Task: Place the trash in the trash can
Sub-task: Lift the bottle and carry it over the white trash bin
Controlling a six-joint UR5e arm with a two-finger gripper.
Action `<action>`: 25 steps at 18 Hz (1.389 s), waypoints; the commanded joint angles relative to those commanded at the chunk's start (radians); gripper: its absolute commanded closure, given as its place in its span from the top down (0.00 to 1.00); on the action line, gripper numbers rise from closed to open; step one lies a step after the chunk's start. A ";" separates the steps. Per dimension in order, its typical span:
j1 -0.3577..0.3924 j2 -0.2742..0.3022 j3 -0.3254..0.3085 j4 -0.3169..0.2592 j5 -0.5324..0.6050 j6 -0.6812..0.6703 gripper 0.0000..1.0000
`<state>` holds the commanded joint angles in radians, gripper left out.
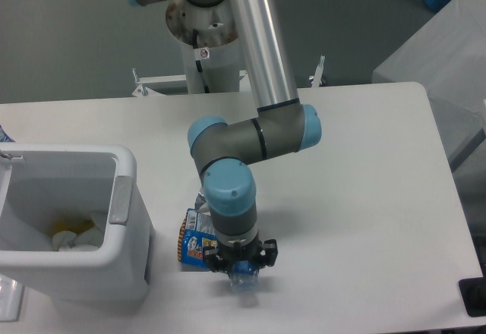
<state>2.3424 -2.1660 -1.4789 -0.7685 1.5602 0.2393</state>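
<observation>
The crushed clear bottle is near the front edge of the white table, with only its blue-tinted end showing under my gripper. The gripper points straight down over it, and its own body hides the fingers, so I cannot tell whether they are closed on the bottle. The blue, yellow and orange snack wrapper lies flat just left of the gripper, partly covered by the wrist. The white trash can stands at the left, its near wall a short way from the wrapper.
Yellow and white crumpled items lie inside the can. The arm's elbow hangs over the table's middle. A grey box stands beyond the table's right edge.
</observation>
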 joint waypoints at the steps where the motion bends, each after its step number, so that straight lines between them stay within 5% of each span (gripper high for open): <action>1: 0.002 0.014 0.015 0.000 -0.018 0.000 0.56; 7: 0.060 0.106 0.178 0.009 -0.162 -0.002 0.57; 9: 0.089 0.126 0.209 0.067 -0.248 -0.014 0.57; 12: 0.095 0.147 0.210 0.153 -0.350 -0.029 0.57; 25: 0.026 0.307 0.227 0.156 -0.433 -0.034 0.56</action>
<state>2.3686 -1.8592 -1.2517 -0.6121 1.1275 0.2056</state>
